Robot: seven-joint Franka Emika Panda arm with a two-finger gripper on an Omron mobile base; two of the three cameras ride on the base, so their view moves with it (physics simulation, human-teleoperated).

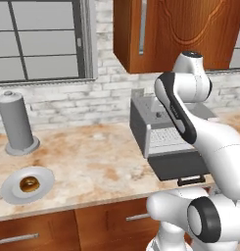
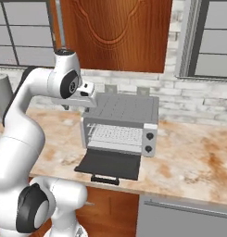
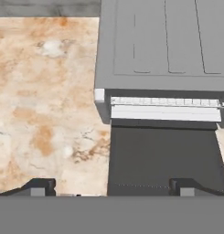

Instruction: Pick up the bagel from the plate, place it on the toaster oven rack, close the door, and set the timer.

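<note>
Gripper point(image 3: 111, 186) released | marble counter point(image 1: 92, 157) | brick wall point(image 1: 82, 98) | door point(image 2: 110, 164) down

Golden-brown bagel point(image 1: 29, 184) on a light-grey plate point(image 1: 44, 186) — dark grey door point(image 2: 111, 164), silver rack point(image 2: 116, 134) — mottled tan-and-cream counter point(image 1: 97, 162).

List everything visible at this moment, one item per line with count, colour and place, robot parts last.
small golden-brown ring bagel: 1, golden-brown, on the plate.
round light-grey plate: 1, light grey, counter front left.
tall grey cylindrical canister: 1, grey, behind the plate near the wall.
grey toaster oven: 1, grey, on the counter, open.
silver wire rack: 1, silver, inside the oven cavity.
dark grey door: 1, dark grey, folded down flat, black handle at the front.
marbled counter: 1, beige-orange.
wooden wall cabinet: 1, brown, above the oven.
gripper: 1, dark tips, open, above the door.
</note>
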